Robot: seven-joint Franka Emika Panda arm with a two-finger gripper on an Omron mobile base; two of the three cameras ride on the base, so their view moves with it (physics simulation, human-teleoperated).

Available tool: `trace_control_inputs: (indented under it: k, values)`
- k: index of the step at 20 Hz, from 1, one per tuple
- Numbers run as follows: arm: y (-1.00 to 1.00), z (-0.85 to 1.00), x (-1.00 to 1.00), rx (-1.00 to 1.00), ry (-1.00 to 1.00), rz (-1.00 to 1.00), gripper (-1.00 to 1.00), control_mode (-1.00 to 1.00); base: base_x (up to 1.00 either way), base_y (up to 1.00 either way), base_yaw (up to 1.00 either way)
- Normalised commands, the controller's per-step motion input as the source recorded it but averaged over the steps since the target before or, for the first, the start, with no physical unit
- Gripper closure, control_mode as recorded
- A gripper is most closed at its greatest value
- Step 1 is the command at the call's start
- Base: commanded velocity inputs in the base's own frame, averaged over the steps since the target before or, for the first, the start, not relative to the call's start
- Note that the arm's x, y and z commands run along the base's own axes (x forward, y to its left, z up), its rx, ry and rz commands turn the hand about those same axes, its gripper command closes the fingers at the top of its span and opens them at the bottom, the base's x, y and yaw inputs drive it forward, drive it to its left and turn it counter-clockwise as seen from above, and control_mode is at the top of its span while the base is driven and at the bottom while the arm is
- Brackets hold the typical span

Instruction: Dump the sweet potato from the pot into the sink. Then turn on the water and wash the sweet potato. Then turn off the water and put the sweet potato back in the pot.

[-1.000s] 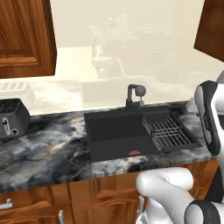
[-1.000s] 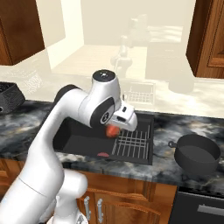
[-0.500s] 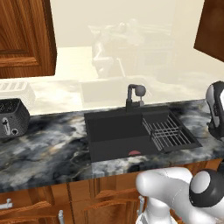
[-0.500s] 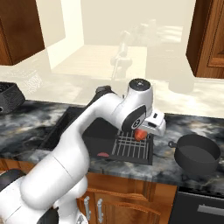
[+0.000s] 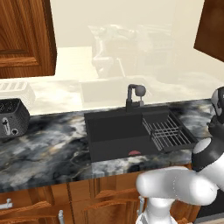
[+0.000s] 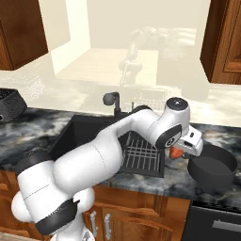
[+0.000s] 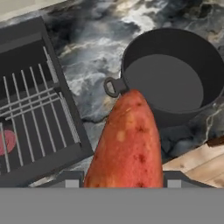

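Note:
My gripper (image 6: 182,148) is shut on the sweet potato (image 6: 174,153), an orange-red oblong lump. It hangs over the counter between the sink's right edge and the pot (image 6: 212,165). In the hand view the sweet potato (image 7: 129,140) rises between the fingertips of the gripper (image 7: 124,179), pointing at the near handle of the black pot (image 7: 175,78), whose inside is bare. The black sink (image 5: 114,131) is sunk in the marbled counter, with its faucet (image 5: 134,95) behind it.
A wire rack (image 5: 168,131) fills the sink's right part. On the basin floor near the front wall lies a flat red disc (image 5: 134,152). A toaster (image 5: 11,118) stands at the far left of the counter. Wooden cabinets hang above both ends.
The arm has swung right with the sweet potato, from above the sink across the wire rack to just beside the pot. The grip has not changed.

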Motion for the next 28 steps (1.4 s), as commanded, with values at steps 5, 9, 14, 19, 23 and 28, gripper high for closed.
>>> trace_control_inputs:
  k: [5,9,14,19,23,28]
  values:
    - [-0.75,-0.18,0.35,0.04,0.11,-0.06,1.0,-1.0,0.0,0.0,0.0]
    - [-0.63,-0.08,0.38,0.1,0.19,-0.02,1.0,-1.0,0.0,0.0,0.0]
    - [-0.62,-0.16,0.43,0.15,0.15,0.0,1.0,-1.0,0.0,0.0,0.0]
    - [-0.67,-0.38,0.31,0.19,0.11,0.0,1.0,-1.0,0.0,0.0,0.0]
    - [-0.64,-0.28,0.3,0.18,0.04,0.0,1.0,-1.0,0.0,0.0,0.0]
    - [-0.58,0.51,0.05,0.16,-0.01,0.0,1.0,-1.0,0.0,0.0,0.0]
